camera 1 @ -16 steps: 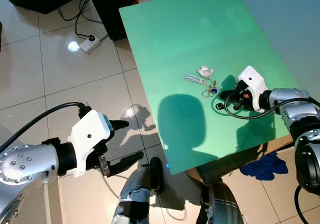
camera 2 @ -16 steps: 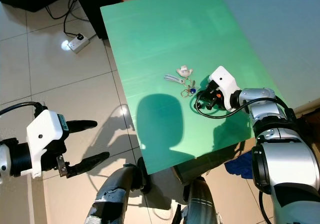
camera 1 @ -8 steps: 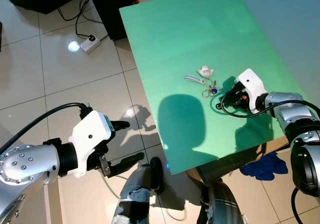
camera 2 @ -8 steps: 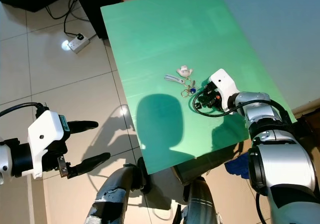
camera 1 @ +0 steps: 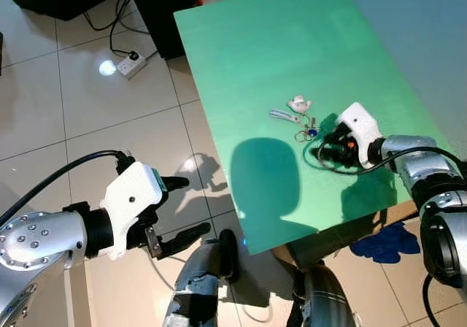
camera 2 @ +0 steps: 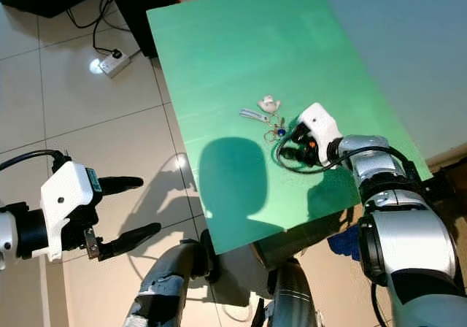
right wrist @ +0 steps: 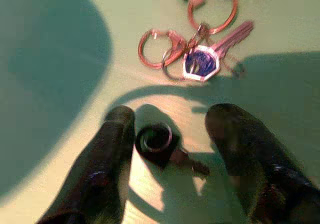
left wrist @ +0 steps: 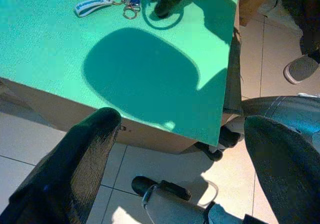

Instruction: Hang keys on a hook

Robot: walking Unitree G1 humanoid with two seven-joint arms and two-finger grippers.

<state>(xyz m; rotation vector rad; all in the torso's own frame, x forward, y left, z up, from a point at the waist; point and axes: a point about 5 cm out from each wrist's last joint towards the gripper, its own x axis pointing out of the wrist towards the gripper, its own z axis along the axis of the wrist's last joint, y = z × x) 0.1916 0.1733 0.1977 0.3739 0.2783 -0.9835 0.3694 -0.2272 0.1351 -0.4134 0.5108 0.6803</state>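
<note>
At the far left, a power strip (camera 1: 131, 64) lay on the tiled floor (camera 1: 109, 130) beside dark cables. Nearer, the left claw (camera 1: 179, 209) hung high over the tiles, off the counter's left edge, its two black fingers spread wide and holding nothing; over the last second it had barely stirred.

To its right stood the green counter (camera 1: 292, 57), crossed by a large round shadow near its middle. The keys (camera 1: 299, 122) lay flat on it towards the right side: a white tag furthest away, a pale strap to the left, and rings with a blue-headed key closest to the right arm.

The right claw (right wrist: 170, 134) was what had changed. A second ago it was already close to the bunch; since then it had dipped a little towards the counter, and its tips now sat just beside the nearest ring. In the right wrist view its fingers (right wrist: 107, 169) were spread, straddling a small dark key (right wrist: 157, 139) that lay apart from the blue-headed one, and nothing was pinched yet.

That suggested the reach was nearly done and the grasp came next; the keys were not lifted, and no hook was in view.
</note>
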